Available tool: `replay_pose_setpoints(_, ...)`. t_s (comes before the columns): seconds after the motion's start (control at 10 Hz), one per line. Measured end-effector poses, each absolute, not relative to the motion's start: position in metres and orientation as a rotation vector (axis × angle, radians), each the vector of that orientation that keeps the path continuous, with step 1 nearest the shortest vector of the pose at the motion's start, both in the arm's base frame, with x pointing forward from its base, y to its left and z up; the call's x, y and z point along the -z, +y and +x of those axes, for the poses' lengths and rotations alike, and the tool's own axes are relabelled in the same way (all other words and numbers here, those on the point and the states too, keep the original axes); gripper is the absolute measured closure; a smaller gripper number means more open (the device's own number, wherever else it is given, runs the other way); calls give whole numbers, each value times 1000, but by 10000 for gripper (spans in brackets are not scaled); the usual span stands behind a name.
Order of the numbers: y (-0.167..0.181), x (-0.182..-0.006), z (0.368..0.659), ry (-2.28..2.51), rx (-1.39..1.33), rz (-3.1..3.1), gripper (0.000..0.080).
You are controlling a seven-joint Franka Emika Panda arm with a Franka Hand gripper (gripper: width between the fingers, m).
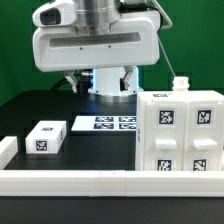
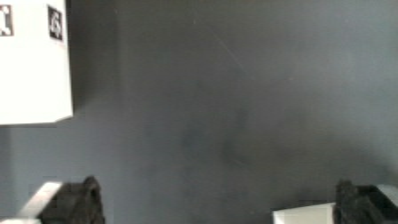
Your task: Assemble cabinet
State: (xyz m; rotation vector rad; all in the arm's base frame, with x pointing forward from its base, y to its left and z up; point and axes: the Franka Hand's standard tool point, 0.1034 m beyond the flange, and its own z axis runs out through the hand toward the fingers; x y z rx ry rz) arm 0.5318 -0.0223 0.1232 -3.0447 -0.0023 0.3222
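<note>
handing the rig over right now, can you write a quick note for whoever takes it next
Hand: open and empty, fingers wide apart over bare black table.
Cabinet: stands on the exterior view's right, not held.
Small white tagged block: lies loose on the exterior view's left, apart from the cabinet. The marker board lies between them, further back.
Done: cannot tell from these views.
Left: the loose block is not yet joined to the cabinet; it is probably the next pick.
</note>
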Motion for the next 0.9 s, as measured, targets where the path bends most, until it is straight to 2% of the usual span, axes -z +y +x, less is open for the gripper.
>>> replay_pose_setpoints(0.3, -26, -119, 533, -7, -300, -3052, 151)
replay_pose_setpoints(0.5, -59, -92, 509, -40, -248, -3070, 151)
replay_pose_setpoints(0.6, -82, -85, 499, -56, -252, -3063, 151)
replay_pose_setpoints(0.7, -100, -82, 495, -104, -249, -3061, 151)
replay_pose_setpoints(0.9, -103, -81, 495, -124, -250, -3059, 151)
